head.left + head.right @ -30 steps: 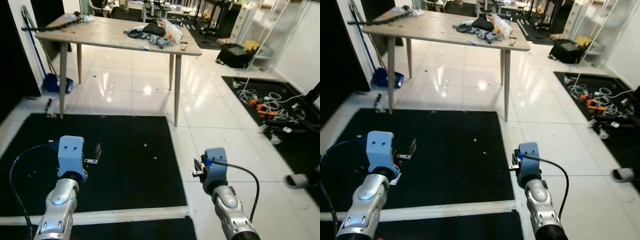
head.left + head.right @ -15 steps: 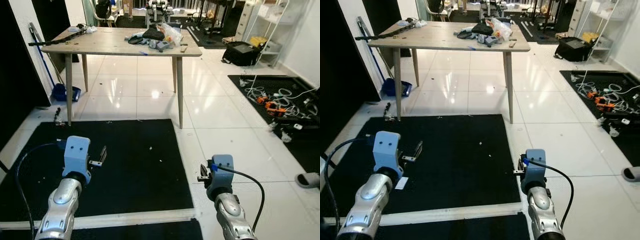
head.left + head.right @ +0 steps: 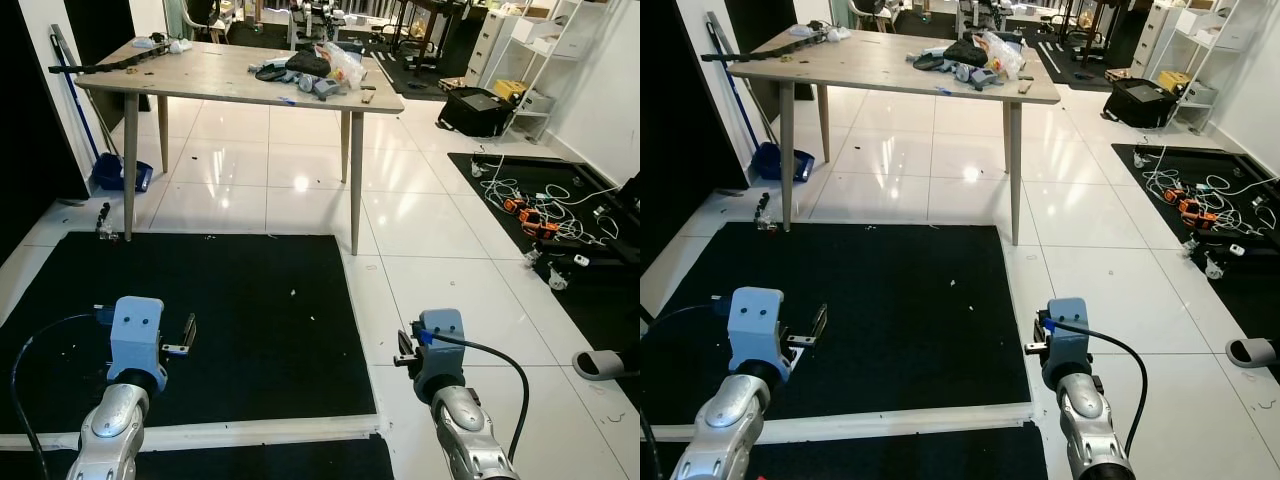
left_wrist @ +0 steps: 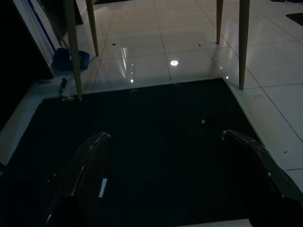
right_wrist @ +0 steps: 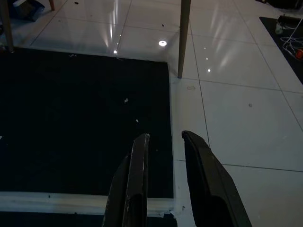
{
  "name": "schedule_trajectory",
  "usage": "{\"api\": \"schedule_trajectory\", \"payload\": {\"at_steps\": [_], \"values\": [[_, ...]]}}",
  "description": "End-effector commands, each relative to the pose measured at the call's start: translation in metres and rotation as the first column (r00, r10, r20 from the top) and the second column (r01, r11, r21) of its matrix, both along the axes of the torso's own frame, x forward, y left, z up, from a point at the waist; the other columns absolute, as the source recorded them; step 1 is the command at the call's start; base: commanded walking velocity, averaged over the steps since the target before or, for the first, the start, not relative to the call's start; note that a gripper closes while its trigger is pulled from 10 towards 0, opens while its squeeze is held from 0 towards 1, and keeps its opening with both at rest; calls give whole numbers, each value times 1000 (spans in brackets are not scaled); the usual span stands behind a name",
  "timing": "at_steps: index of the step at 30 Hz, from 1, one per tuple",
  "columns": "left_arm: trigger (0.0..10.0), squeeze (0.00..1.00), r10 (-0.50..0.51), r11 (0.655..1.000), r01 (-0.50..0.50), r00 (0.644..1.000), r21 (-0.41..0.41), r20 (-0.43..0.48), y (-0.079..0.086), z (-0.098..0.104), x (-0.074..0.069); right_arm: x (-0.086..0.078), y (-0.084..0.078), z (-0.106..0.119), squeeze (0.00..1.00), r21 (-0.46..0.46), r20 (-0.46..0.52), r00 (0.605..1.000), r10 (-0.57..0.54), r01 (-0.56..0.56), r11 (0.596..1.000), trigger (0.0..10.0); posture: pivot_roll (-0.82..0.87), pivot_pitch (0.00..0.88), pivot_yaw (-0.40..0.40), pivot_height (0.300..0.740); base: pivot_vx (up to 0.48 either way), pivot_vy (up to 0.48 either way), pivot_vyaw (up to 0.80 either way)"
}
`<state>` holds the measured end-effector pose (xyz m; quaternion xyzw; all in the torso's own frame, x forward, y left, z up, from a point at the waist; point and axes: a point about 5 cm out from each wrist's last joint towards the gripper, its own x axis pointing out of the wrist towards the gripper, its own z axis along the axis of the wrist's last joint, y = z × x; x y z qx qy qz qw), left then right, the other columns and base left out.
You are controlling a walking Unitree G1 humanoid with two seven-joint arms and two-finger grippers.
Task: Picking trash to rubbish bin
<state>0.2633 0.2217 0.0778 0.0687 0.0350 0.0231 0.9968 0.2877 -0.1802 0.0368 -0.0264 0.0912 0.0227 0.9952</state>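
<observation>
Searching comes first: with the left gripper (image 4: 165, 142) spread wide and the right gripper (image 5: 163, 142) nearly closed, both empty, steer toward the white scraps (image 5: 126, 100) on the black mat (image 3: 250, 300) ahead of the right gripper's fingers.

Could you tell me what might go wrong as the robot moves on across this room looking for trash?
1. The tangle of cables on the floor to the robot's right could snag a foot if it veers that way.
2. The scraps on the black mat are tiny, so the left gripper, fingers wide apart, may close on nothing.
3. The table legs stand ahead and could catch an arm.
</observation>
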Motion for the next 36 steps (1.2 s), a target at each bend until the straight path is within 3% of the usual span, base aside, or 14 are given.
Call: {"api": "schedule_trajectory", "payload": {"at_steps": [1, 6, 36], "values": [[10000, 0, -2, 1000, 2, 1000, -15, 4, -6, -1, -1, -3, -2, -1, 0, 2, -3, 1000, -2, 2, 1000, 10000, 42, 53, -95, 740, 0, 0, 0], [10000, 0, -5, 999, 6, 1000, -50, 17, -11, 3, 1, -1, 0, 0, 0, 20, -10, 1000, 5, -5, 1000, 10000, 43, 55, -99, 740, 0, 0, 0], [10000, 0, -32, 998, 34, 998, -46, 53, -19, 11, 8, 1, 8, 3, 0, 19, -1, 999, 43, -43, 999, 10000, 33, 52, -97, 740, 17, 0, 0]]}}
